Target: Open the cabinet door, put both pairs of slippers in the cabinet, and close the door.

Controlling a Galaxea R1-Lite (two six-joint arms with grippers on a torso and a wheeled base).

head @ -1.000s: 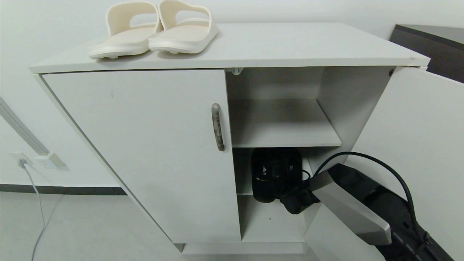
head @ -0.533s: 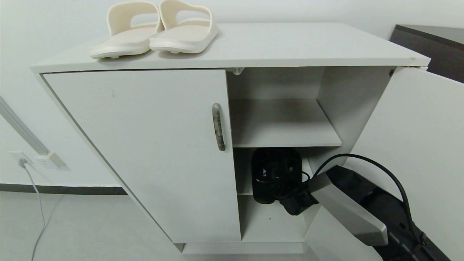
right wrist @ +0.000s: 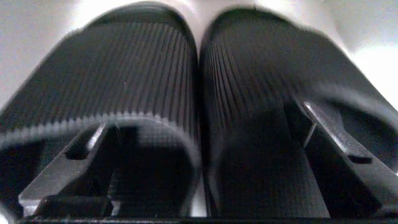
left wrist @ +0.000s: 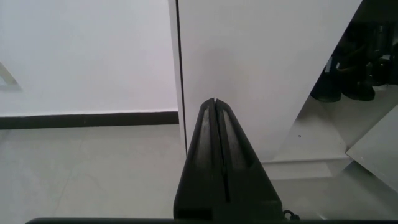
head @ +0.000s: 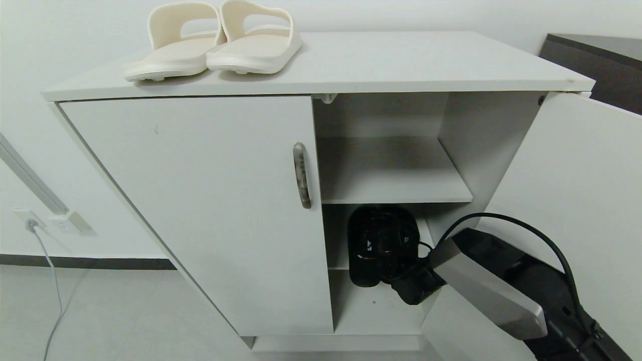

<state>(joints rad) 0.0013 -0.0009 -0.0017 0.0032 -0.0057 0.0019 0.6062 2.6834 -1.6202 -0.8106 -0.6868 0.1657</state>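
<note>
A pair of black slippers (head: 376,240) (right wrist: 161,81) stands tilted on the lower shelf of the white cabinet (head: 401,60), heels jutting past the shelf's front edge. My right gripper (head: 409,286) (right wrist: 202,118) is at those heels, one finger on each side of the pair, fully open. A cream pair of slippers (head: 213,42) lies on the cabinet top at the left. The right door (head: 577,200) is swung open. My left gripper (left wrist: 214,102) hangs low in front of the closed left door (head: 200,200), shut and holding nothing.
The upper shelf (head: 391,170) inside is bare. A metal handle (head: 301,175) sits on the left door's edge. A wall socket with a cable (head: 30,225) is at the lower left. A dark piece of furniture (head: 597,65) stands behind the open door.
My right gripper has dropped slightly, and the black slippers' heels have come a little lower with it. The left arm and the cream pair have not moved.
</note>
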